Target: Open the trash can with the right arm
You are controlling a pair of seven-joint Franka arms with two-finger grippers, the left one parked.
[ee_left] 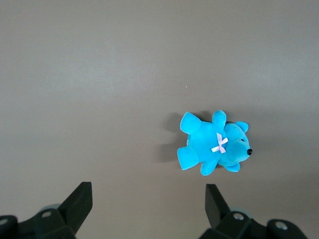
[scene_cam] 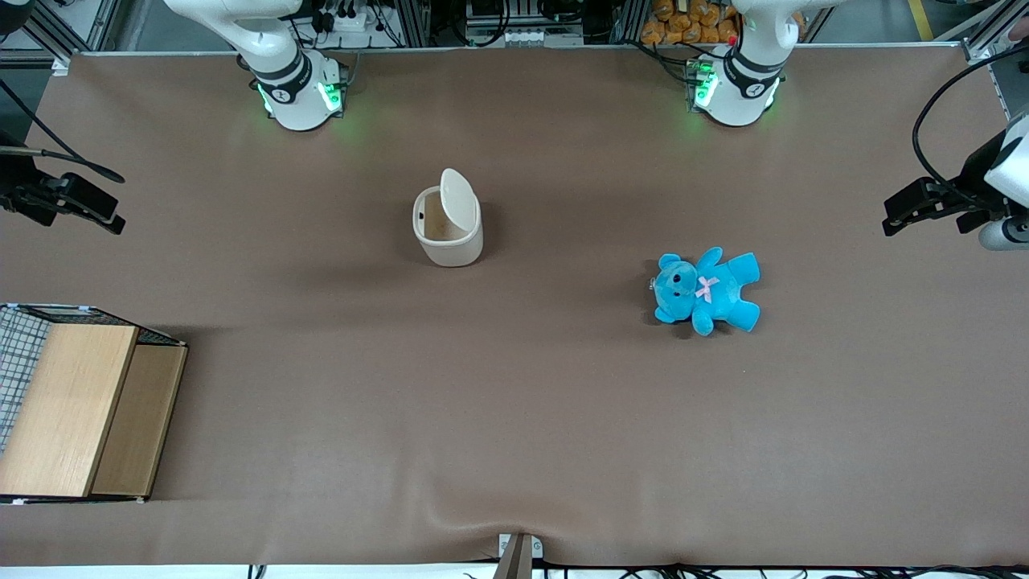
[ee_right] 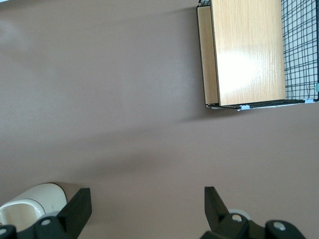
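The cream-white trash can (scene_cam: 448, 233) stands on the brown table near its middle. Its flip lid (scene_cam: 457, 195) is tipped up on edge, and the inside of the bin shows. The right wrist view catches part of the trash can (ee_right: 31, 205) beside one finger. The right arm's gripper (scene_cam: 96, 211) hovers at the working arm's end of the table, well apart from the trash can. In the right wrist view the gripper (ee_right: 147, 200) is open, with only bare table between its fingers.
A wooden-topped wire box (scene_cam: 80, 410) sits at the working arm's end, nearer the front camera than the gripper; the right wrist view also shows the box (ee_right: 249, 52). A blue teddy (scene_cam: 707, 291) lies toward the parked arm's end.
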